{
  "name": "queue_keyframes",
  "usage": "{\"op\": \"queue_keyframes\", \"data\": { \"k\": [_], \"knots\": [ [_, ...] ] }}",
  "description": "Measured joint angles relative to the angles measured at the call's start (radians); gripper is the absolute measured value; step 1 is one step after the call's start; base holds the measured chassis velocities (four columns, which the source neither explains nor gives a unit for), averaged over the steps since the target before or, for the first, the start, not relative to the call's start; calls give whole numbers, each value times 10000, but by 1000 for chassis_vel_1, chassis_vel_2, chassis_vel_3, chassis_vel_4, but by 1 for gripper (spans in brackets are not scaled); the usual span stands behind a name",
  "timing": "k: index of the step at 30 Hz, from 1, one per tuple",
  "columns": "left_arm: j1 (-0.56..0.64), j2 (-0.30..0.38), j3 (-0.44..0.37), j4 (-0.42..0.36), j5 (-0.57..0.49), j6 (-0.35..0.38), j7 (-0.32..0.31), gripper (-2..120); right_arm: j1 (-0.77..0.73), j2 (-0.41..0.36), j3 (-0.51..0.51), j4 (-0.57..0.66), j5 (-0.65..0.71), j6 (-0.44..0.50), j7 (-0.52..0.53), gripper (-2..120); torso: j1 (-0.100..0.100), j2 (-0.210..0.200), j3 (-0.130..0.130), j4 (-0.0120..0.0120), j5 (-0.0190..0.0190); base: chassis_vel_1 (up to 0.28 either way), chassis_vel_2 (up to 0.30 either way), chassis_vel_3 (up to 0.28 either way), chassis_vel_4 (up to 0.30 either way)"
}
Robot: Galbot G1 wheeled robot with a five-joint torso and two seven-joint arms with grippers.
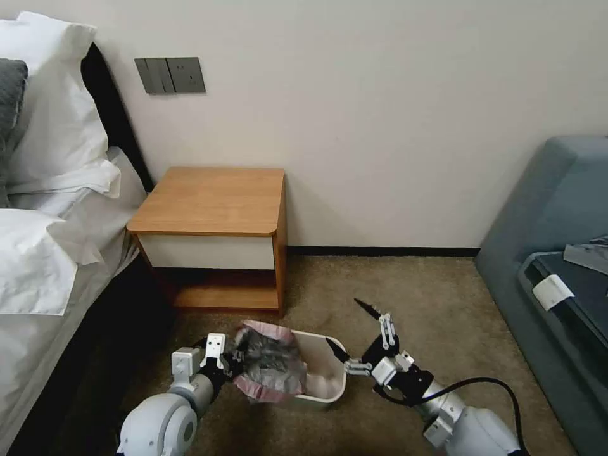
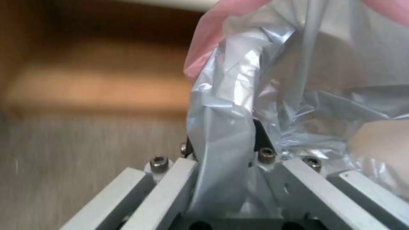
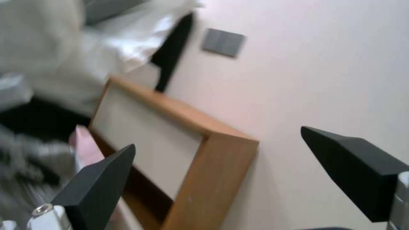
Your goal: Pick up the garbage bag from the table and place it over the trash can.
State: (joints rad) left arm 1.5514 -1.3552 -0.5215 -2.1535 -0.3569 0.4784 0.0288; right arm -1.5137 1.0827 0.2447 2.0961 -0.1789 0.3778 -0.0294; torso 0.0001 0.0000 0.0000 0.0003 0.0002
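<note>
The garbage bag [image 1: 269,366] is crumpled grey plastic with a pink edge, and it lies bunched over the left end of the trash can [image 1: 324,373]. The cream bin stands on the carpet in front of the table [image 1: 212,201], whose wooden top is bare. My left gripper [image 1: 227,362] is at the bin's left side, shut on a fold of the bag. The left wrist view shows that fold of the garbage bag [image 2: 238,108] pinched between the fingers [image 2: 266,153]. My right gripper [image 1: 345,324] hangs open just right of the bin's rim. Its black fingertips [image 3: 106,179] are spread wide before the table [image 3: 204,134].
A bed [image 1: 50,253] with white pillows runs along the left, close to the table. A grey sofa [image 1: 557,253] stands at the right. A switch panel [image 1: 170,75] is on the wall. Open carpet [image 1: 430,297] lies between the bin and the sofa.
</note>
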Motion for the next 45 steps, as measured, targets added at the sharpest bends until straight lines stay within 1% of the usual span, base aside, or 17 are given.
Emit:
{"op": "queue_keyframes", "data": {
  "k": [1,2,3,6,9,11,14,17,21,27,29,30,36,39,40,43,45],
  "knots": [
    [-12,8,33,-45,-6,-257,-21,3,28,-12,-109,209,410,-311,65,100,0,0,0,-2,-3,0,0,0,0],
    [-88,27,97,-92,-51,-889,-54,3,192,-47,-344,734,1395,-1112,111,100,0,0,-1,-6,-4,0,0,0,0],
    [-88,27,97,-92,-51,-889,-54,3,192,-47,-344,734,1395,-1112,111,100,0,0,-1,-6,-4,0,0,0,0],
    [-222,29,149,-73,-293,-1648,-92,3,984,-253,-694,1353,3031,-2487,-298,100,0,0,0,-3,-4,0,0,0,0],
    [-244,35,155,-45,-363,-1976,-123,3,1543,-479,-929,1361,3547,-2968,-673,100,0,-1,0,-6,-4,0,0,0,0],
    [-200,36,126,-49,-364,-2161,-132,3,2132,-706,-1144,1158,3539,-3188,-1035,100,0,0,-1,-5,-3,0,0,0,0],
    [-99,17,-36,-110,-302,-2375,-158,3,3997,-1412,-1879,349,2625,-3677,-2131,100,0,-1,1,0,-2,0,0,0,0],
    [-82,-15,-70,-137,-299,-2389,-158,3,4548,-1553,-2260,125,2406,-3979,-2441,100,0,-1,1,-1,-3,0,0,0,0],
    [-86,-113,-87,-149,-313,-2390,-134,3,5711,-1333,-3128,-700,1208,-4052,-2864,100,0,-1,1,-3,-2,0,0,0,0],
    [-111,-139,-85,-118,-339,-2382,-126,3,6424,-1012,-3564,-1347,89,-3539,-2927,100,0,-1,1,-2,-2,0,0,0,0],
    [-133,-140,-85,-57,-378,-2353,-126,3,6655,-906,-3610,-1635,-554,-3178,-3026,89,0,-1,0,-2,-3,0,0,0,0],
    [-133,-140,-85,-57,-378,-2353,-126,3,6655,-906,-3610,-1635,-554,-3178,-3026,89,0,-1,0,-2,-3,0,0,0,0],
    [-216,-174,-50,-8,-481,-2319,-125,3,6505,-908,-3519,-1775,-1067,-2829,-3208,65,0,-1,0,-4,-2,0,0,0,0],
    [-232,-176,-41,-4,-494,-2311,-126,3,6432,-913,-3490,-1766,-1112,-2802,-3208,59,0,-1,0,-5,-2,0,0,0,0],
    [-229,-182,-35,-4,-505,-2306,-128,3,6359,-918,-3448,-1762,-1207,-2727,-3214,50,0,-1,0,-4,-3,0,0,0,0],
    [-208,-185,-33,-21,-517,-2303,-129,3,6281,-917,-3420,-1765,-1315,-2643,-3216,43,0,-1,0,-4,-3,0,0,0,0],
    [-196,-184,-33,-32,-521,-2294,-136,3,6177,-898,-3384,-1758,-1377,-2608,-3192,31,0,-1,0,-4,-2,0,0,0,0]
  ]
}}
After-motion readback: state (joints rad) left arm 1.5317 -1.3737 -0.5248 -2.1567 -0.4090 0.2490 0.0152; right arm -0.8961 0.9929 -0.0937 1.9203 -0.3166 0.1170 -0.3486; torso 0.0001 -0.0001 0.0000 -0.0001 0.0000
